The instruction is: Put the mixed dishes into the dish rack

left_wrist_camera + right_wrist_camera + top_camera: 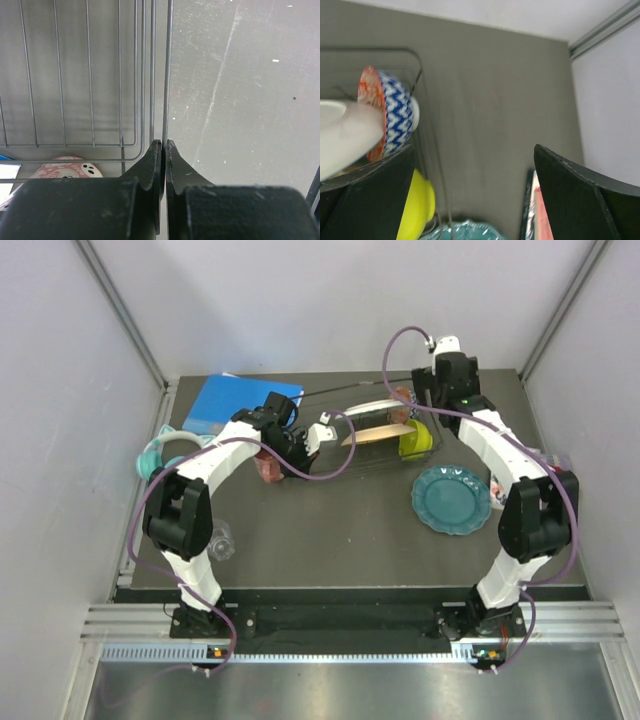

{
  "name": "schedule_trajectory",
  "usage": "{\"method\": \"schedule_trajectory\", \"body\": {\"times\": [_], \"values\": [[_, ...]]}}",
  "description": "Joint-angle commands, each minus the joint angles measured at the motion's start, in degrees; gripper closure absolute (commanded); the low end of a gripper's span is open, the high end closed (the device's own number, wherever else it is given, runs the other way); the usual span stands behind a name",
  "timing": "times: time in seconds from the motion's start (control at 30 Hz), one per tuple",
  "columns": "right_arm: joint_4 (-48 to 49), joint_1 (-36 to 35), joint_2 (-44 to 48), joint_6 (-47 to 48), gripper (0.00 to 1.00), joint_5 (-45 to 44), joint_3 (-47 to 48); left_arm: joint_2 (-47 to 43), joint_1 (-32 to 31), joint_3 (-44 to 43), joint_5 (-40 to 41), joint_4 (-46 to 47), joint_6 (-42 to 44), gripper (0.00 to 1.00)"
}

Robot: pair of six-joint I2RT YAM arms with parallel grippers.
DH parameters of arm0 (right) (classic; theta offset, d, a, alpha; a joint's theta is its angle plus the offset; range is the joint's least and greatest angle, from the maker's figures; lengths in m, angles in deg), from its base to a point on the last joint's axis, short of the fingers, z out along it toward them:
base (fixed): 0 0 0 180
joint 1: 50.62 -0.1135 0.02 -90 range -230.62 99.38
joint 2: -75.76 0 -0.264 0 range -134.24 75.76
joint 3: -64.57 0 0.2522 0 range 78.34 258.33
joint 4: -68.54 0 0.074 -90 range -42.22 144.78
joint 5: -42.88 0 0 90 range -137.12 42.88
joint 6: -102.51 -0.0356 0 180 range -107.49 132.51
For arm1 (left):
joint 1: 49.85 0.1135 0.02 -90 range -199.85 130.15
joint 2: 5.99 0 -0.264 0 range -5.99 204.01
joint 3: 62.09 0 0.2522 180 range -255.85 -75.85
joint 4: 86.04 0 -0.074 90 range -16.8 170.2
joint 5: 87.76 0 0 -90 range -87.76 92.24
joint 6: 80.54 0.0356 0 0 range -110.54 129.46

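Steadying duty for the left pincer (164, 150): its jaws are clenched tight on an edge wire of the dish rack (135, 75), at the bottom centre of its wrist view. The right pincer (474, 150) hangs released, jaws spread wide and holding nothing, just past the rack's right end in the upper middle of the overhead frame.

The rack sits upper centre on the desk (330, 530). It carries the white plate (340, 132), the red patterned bowl (390, 112) with its blue zigzag outside, and, by the look of it, the lime bowl (415, 443) at the right end. Waiting outside are the teal scalloped plate (452, 498), flat at centre right, and the clear glass (222, 540) at lower left.

This reads as a hold on the rack while the other arm loads. The left grip should be firm but not drag: thin wire can twist between the pads, and a jerk would rattle the loaded dishes. The teal plate seems the right arm's nearest candidate. Lying flat, it wants a rim grip with one finger slid under, then a tilt into a free slot clear of the lime bowl.
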Motion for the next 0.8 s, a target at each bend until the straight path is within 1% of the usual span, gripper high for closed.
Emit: {"method": "schedule_trajectory", "body": {"times": [0.0, 0.07, 0.13, 0.17, 0.3, 0.43, 0.77], "values": [[-5.87, 0.22, 2.05, -7.38, 0.0, 2.06, -2.69, -0.06, 1.96, -1.03, 3.79, -4.51, -2.92, 0.99], [-7.01, 0.4, 2.59, -8.61, 0.0, 2.24, -5.59, 0.12, 1.96, -1.55, 3.79, -4.42, -3.01, 0.99], [-9.29, 0.66, 3.11, -9.4, 0.0, 0.58, -7.26, 0.12, 1.96, -1.99, 3.53, -4.51, -3.09, 0.99], [-10.78, 0.92, 2.94, -11.32, 0.0, -0.04, -7.36, 0.21, 1.96, -2.08, 3.44, -4.51, -3.27, 0.99], [-14.75, 1.1, 3.9, -13.36, 0.0, -2.67, -9.46, 0.3, 1.96, -2.26, 2.92, -4.42, -3.53, 0.99], [-14.93, 1.45, 6.1, -14.94, 0.0, -4.62, -14.9, 0.38, 1.96, -2.35, 2.39, -4.33, -3.8, 0.99], [-14.93, 1.72, 11.63, -18.64, 0.01, -1.28, -24.58, 1.35, 1.43, -3.4, 1.33, -3.72, -4.5, 0.99]]}}
